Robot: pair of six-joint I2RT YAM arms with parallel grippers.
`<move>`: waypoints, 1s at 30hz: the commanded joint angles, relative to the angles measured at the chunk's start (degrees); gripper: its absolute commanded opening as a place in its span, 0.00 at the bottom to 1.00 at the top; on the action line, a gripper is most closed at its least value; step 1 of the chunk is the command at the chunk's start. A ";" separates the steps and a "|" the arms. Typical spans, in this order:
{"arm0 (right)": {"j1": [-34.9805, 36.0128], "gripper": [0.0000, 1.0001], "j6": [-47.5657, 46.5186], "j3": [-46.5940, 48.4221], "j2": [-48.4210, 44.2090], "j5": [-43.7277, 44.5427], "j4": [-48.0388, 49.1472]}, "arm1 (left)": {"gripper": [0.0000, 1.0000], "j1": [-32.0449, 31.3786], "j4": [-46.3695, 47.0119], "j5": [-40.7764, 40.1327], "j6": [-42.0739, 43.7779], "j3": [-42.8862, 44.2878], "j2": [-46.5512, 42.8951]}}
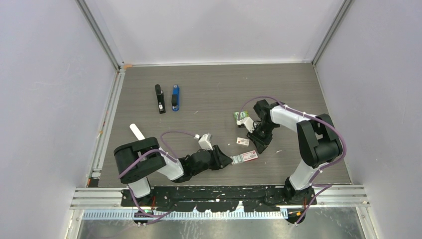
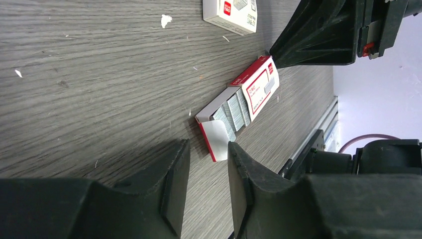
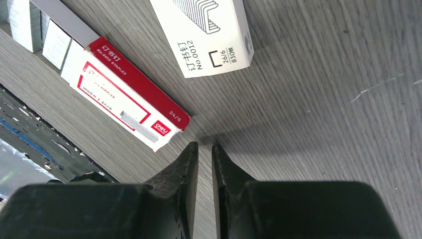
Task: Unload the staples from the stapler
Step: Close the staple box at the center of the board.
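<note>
left claw [image 2: 208, 149] sat around the flap of the red box [image 2: 259, 87], couldn't tell if it pinched; staples [image 2: 233, 113] showed inside. right claw [image 3: 205, 147] was nearly together, empty.

Grey wood-grain table [image 1: 219, 84], a few white flecks [image 2: 165, 20] on its surface. Plain pale lilac-white walls [image 1: 214, 30] close it in at the back and both sides, with aluminium posts [image 1: 99, 32] in the back corners. Ridged metal rail [image 1: 348, 191] along the near edge; light even, shadows soft.
</note>
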 commanded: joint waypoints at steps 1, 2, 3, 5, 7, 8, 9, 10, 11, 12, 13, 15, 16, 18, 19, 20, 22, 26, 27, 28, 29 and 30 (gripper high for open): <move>-0.19 0.22 -0.32 1.56 -0.10 -1.19 -0.71 | 0.35 -0.16 -2.26 -1.45 -1.62 -0.29 3.06; -0.19 0.21 -0.38 1.56 -0.10 -1.30 -0.74 | 0.33 -0.14 -2.32 -1.59 -1.64 -0.32 3.34; -0.19 0.22 -0.41 1.56 -0.15 -1.39 -0.74 | 0.30 -0.13 -2.38 -1.81 -1.71 -0.35 3.58; -0.13 0.22 -0.54 1.61 -0.23 -1.72 -0.89 | 0.24 -0.08 -2.51 -2.00 -1.79 -0.27 4.02; -0.03 0.21 -0.59 1.61 -0.30 -2.04 -1.07 | 0.22 -0.10 -2.74 -1.77 -1.92 0.13 4.54; 0.04 0.21 -0.67 1.57 -0.28 -2.16 -1.02 | 0.22 -0.12 -2.68 -1.65 -1.96 0.34 4.88; 0.12 0.21 -0.72 1.56 -0.32 -2.19 -1.05 | 0.22 -0.08 -2.53 -1.55 -2.09 0.53 5.23; 0.22 0.21 -0.76 1.56 -0.33 -2.24 -1.08 | 0.21 -0.08 -2.31 -1.53 -2.20 0.65 5.59; 0.36 0.21 -0.76 1.56 -0.25 -2.23 -1.16 | 0.21 -0.07 -1.99 -1.45 -2.29 0.69 5.78; 0.46 0.22 -0.83 1.56 -0.12 -2.20 -1.11 | 0.21 -0.13 -1.70 -1.44 -2.46 0.69 6.04; 0.55 0.22 -0.85 1.54 -0.07 -2.24 -1.16 | 0.21 -0.14 -1.38 -1.39 -2.50 0.74 6.16; 0.77 0.21 -0.92 1.56 0.06 -2.28 -1.18 | 0.21 -0.10 -1.41 -1.31 -2.49 0.95 6.32; 0.88 0.22 -0.94 1.56 0.04 -2.39 -1.25 | 0.21 -0.01 -1.43 -1.27 -2.49 1.04 6.30; 1.04 0.21 -1.11 1.56 0.07 -2.77 -1.47 | 0.20 -0.05 -1.49 -1.26 -2.50 1.08 6.23; 1.11 0.21 -1.19 1.56 0.03 -2.88 -1.49 | 0.19 -0.01 -1.52 -1.26 -2.50 1.12 6.26; 1.20 0.21 -1.20 1.56 0.07 -2.96 -1.58 | 0.18 -0.02 -1.52 -1.19 -2.52 1.11 6.18; 1.45 0.21 -1.22 1.57 0.11 -3.07 -1.68 | 0.17 -0.04 -1.52 -1.17 -2.56 1.20 6.13; 2.03 0.21 -1.29 1.74 0.48 -3.48 -2.02 | 0.14 0.02 -1.63 -1.00 -2.49 1.40 5.86; 2.14 0.21 -1.33 1.74 0.54 -3.62 -2.10 | 0.14 0.01 -1.57 -0.92 -2.44 1.55 5.91; 2.25 0.21 -1.42 1.74 0.63 -3.82 -2.19 | 0.14 0.04 -1.61 -0.84 -2.42 1.53 5.99; 2.39 0.21 -1.53 1.81 0.73 -4.07 -2.45 | 0.13 0.05 -1.52 -0.70 -2.41 1.60 5.96; 2.56 0.21 -1.55 1.82 0.84 -4.19 -2.55 | 0.13 0.04 -1.46 -0.65 -2.42 1.66 5.95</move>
